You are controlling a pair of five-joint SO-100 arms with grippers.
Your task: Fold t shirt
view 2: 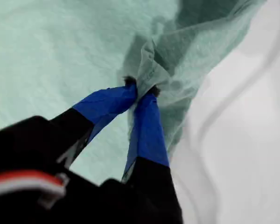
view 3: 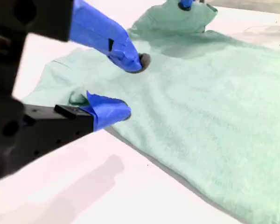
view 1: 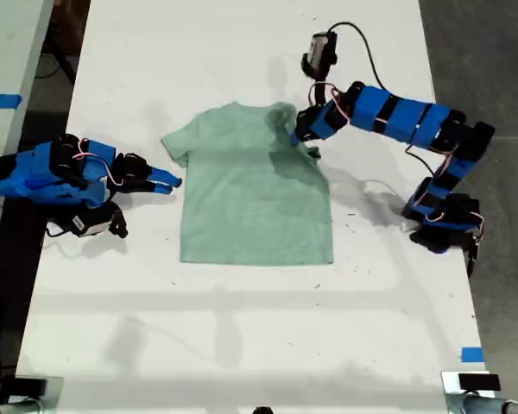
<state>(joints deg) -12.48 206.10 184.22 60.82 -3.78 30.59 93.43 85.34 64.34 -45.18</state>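
**Pinching the sleeve for a fold**

Exterior view: pale mint-green cloth t shirt [view 1: 255, 194] lies flat mid white table [view 1: 242, 328].

First wrist view: my first gripper [view 2: 141, 89] is clamped on a bunched sleeve edge; soft, light, likely to drape.

Second wrist view: my second gripper [view 3: 130, 86] gapes empty beside the other sleeve.

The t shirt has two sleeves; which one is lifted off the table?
The sleeve on the exterior view's right: my first gripper pinches it, bunched and raised. The other sleeve, near my open second gripper, lies flat.
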